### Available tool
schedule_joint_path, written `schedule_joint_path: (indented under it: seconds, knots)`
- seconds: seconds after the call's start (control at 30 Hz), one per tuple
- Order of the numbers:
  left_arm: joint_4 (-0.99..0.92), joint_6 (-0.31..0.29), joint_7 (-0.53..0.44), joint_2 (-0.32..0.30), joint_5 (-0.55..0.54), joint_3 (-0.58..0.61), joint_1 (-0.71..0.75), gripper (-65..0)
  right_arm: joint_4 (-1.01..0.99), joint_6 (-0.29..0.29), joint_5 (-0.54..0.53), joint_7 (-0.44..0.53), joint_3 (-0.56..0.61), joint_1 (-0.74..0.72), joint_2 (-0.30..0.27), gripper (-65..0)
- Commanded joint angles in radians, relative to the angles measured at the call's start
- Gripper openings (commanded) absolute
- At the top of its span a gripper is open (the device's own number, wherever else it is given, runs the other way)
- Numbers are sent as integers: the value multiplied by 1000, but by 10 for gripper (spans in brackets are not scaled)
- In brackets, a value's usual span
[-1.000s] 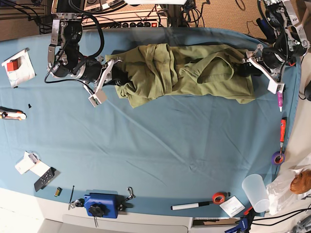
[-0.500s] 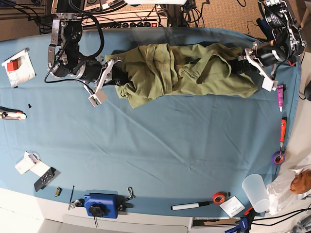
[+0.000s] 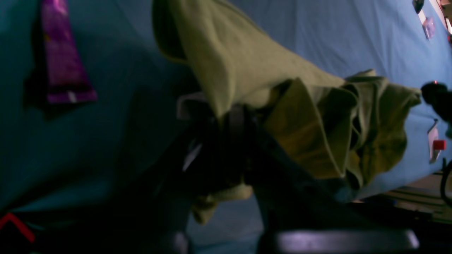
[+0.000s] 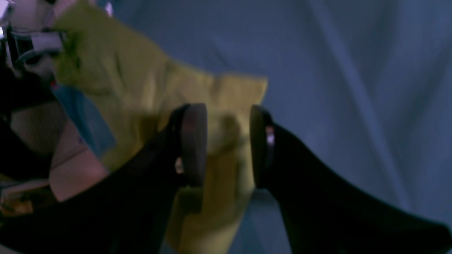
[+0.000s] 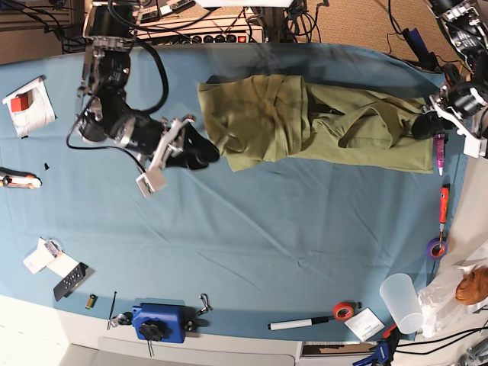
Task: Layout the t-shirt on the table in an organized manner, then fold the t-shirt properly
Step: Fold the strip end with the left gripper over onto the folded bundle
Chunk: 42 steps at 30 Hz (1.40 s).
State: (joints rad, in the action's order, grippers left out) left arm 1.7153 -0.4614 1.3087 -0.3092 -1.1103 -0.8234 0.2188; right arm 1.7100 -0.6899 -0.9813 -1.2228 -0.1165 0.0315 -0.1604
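Observation:
The olive-green t-shirt [image 5: 305,122] lies bunched in a long band across the far part of the blue table [image 5: 252,229]. My left gripper [image 5: 427,126] is at the shirt's right end, near the table's right edge. In the left wrist view the cloth [image 3: 247,60] drapes over my left gripper [image 3: 233,120], which is shut on it. My right gripper [image 5: 206,155] is just below the shirt's left end. In the right wrist view my right gripper [image 4: 227,141] has its jaws apart, with the shirt [image 4: 141,88] behind them.
A purple tube [image 5: 439,152], an orange tool [image 5: 444,202] and a tape roll [image 5: 436,248] lie along the right edge. A plastic cup [image 5: 402,301], a marker [image 5: 299,323] and a blue device [image 5: 158,322] sit at the front. A white paper [image 5: 29,103] lies far left.
The left gripper pulled the shirt to the right, toward the table's right edge. The right gripper let go of the shirt's left end and now sits lower and further right.

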Motion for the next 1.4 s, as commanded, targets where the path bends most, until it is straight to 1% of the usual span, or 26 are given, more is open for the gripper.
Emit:
schedule_joint_path:
  seconds: [0.0,0.07,0.1,0.17,0.2,0.27,0.33,0.4,0.53,0.6,0.63,0.73,0.8,0.9,1.0,1.07,1.13,1.2,1.3,1.37]
  knots:
    - [16,-2,-5,-24,-63,-4,-5,-650,18,-8,-28,19,-3,-28,4,-439]
    - [18,-39,40,-26,-152,-4,-5,-650,18,-8,-26,18,-3,-45,20,-439]
    - [18,-60,72,-24,-217,-4,-5,-650,18,-8,-15,18,-3,-51,27,-439]
    - [21,-100,88,-21,-353,-3,-2,-650,18,-8,8,19,-10,-60,39,-439]
    - [27,-112,88,-18,-373,-3,0,-650,18,-8,22,20,-17,-62,39,-439]
    - [50,-125,88,-14,-373,5,1,-650,18,-8,33,23,-39,-62,39,-439]
    - [79,-128,88,-15,-373,41,3,-650,18,-8,36,23,-76,-62,39,-439]
    - [113,-128,88,-15,-373,108,3,-650,18,-8,36,31,-128,-62,39,-439]
    - [198,-128,88,-13,-373,290,3,-650,18,-8,36,38,-253,-62,39,-439]
    - [250,-128,88,6,-370,362,2,-650,18,-8,36,38,-314,-62,38,-439]
    - [280,-127,88,20,-338,389,2,-650,18,-8,36,38,-344,-62,38,-439]
    - [378,-128,81,70,-302,446,0,-650,18,-8,36,37,-421,-62,38,-439]
    - [441,-127,52,101,-268,483,0,-650,18,-8,36,37,-456,-62,38,-439]
    - [488,-125,-30,132,-146,568,-1,-650,18,-8,36,36,-475,-61,31,-439]
    - [479,-74,-132,144,21,677,-6,-650,18,-8,36,34,-475,-61,28,-439]
    - [465,-69,-159,143,110,747,-8,-650,18,-8,36,34,-475,-62,28,-439]
    - [460,-69,-167,143,158,803,-8,-650,18,-8,36,34,-475,-61,28,-439]
    - [460,-48,-200,143,202,848,-8,-650,18,-8,36,34,-475,-62,28,-439]
    - [460,-1,-269,160,298,899,-9,-650,18,-8,36,34,-475,-62,28,-439]
    - [460,53,-294,184,341,924,-8,-650,18,-8,36,34,-475,-62,28,-439]
